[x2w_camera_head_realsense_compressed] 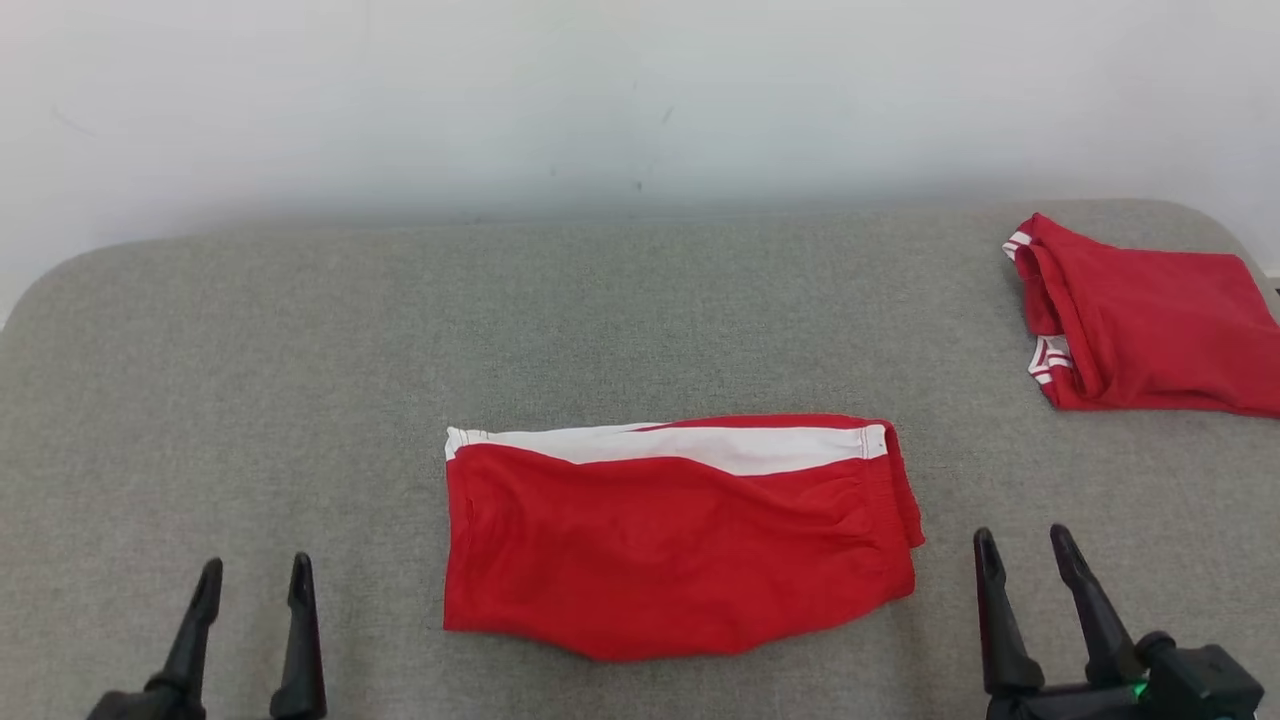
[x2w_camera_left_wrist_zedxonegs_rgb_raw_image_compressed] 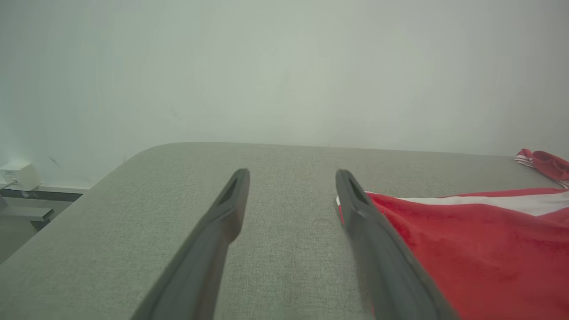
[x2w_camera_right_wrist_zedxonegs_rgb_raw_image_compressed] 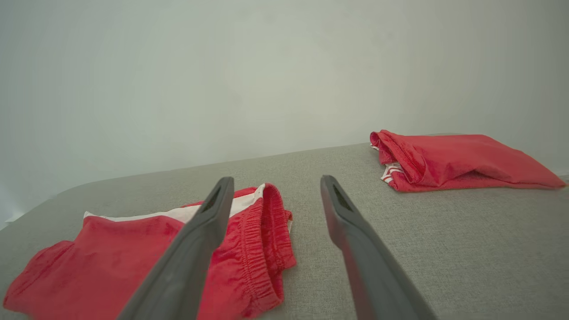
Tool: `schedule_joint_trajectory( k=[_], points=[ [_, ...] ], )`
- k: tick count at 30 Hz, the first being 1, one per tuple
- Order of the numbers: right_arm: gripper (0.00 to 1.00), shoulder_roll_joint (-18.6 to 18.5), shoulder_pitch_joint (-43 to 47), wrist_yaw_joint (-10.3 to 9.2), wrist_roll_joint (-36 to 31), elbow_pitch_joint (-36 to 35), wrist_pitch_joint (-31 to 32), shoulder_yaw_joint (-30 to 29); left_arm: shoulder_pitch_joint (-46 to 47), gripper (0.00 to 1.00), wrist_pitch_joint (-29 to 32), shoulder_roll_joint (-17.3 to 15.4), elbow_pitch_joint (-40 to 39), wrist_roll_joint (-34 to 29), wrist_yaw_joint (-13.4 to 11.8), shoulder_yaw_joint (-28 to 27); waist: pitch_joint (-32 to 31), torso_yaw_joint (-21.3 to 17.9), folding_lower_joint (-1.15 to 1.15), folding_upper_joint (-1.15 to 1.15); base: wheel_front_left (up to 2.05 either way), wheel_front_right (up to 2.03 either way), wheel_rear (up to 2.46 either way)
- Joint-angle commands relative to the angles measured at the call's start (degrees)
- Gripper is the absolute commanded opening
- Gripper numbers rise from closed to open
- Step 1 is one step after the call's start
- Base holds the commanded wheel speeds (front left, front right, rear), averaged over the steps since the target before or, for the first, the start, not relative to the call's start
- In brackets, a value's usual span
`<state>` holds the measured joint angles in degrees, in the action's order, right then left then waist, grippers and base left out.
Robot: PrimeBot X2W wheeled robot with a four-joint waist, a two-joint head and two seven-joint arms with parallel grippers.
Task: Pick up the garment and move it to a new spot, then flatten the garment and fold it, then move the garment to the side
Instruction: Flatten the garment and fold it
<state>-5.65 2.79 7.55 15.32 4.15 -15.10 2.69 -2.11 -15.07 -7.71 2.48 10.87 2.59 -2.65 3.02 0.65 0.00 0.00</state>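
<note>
The garment (x2w_camera_head_realsense_compressed: pixel 680 540) is a pair of red shorts with a white side stripe, folded into a rectangle near the middle front of the grey surface (x2w_camera_head_realsense_compressed: pixel 300 350). My left gripper (x2w_camera_head_realsense_compressed: pixel 255 580) stands open at the lower left, well clear of the cloth. At the lower right my right gripper (x2w_camera_head_realsense_compressed: pixel 1025 550) is open too, just beyond the elastic waistband end. In the left wrist view the garment (x2w_camera_left_wrist_zedxonegs_rgb_raw_image_compressed: pixel 466 240) lies to the right of the open left gripper (x2w_camera_left_wrist_zedxonegs_rgb_raw_image_compressed: pixel 291 180). In the right wrist view the waistband end of the garment (x2w_camera_right_wrist_zedxonegs_rgb_raw_image_compressed: pixel 262 240) sits under the left finger of the open right gripper (x2w_camera_right_wrist_zedxonegs_rgb_raw_image_compressed: pixel 275 186).
A second red piece of clothing (x2w_camera_head_realsense_compressed: pixel 1150 320) with white trim lies folded at the back right; the right wrist view has it (x2w_camera_right_wrist_zedxonegs_rgb_raw_image_compressed: pixel 458 160) at the far right. A pale wall (x2w_camera_head_realsense_compressed: pixel 640 100) rises behind the rounded surface. A small white box (x2w_camera_left_wrist_zedxonegs_rgb_raw_image_compressed: pixel 18 175) sits off the left side.
</note>
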Motion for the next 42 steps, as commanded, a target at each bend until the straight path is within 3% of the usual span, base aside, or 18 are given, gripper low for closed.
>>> schedule_joint_trajectory(
  k=[1,11,22,33,42],
  points=[
    [1.0,0.1,0.8,-0.14,-0.3,0.6,0.0,-0.2,-1.2,1.0,-0.1,0.6,0.2,-0.8,0.4,-0.4,-0.2,0.1,0.0,0.0,0.0,0.0,0.0],
    [1.0,-0.6,0.8,-0.14,-2.9,3.2,0.0,1.0,-1.9,1.0,-0.1,2.8,1.3,-3.5,2.6,-2.3,-0.9,0.6,0.0,0.0,0.0,0.0,0.0],
    [1.0,-3.9,-8.0,-0.14,-4.8,10.2,2.4,2.8,0.2,1.0,-0.1,4.0,1.8,-4.1,3.7,-1.8,0.5,2.7,0.0,0.0,0.0,0.0,0.0],
    [1.0,-5.6,-18.5,-0.14,-5.0,26.2,6.8,3.6,2.6,1.0,-0.1,4.6,1.9,-4.2,4.3,-0.1,3.3,6.9,0.0,0.0,0.0,0.0,0.0],
    [1.0,-5.9,-24.0,-0.14,-4.1,39.7,7.6,3.8,4.3,1.0,-0.1,4.8,2.1,-4.0,4.6,0.8,4.9,8.2,0.0,0.0,0.0,0.0,0.0]
  ],
)
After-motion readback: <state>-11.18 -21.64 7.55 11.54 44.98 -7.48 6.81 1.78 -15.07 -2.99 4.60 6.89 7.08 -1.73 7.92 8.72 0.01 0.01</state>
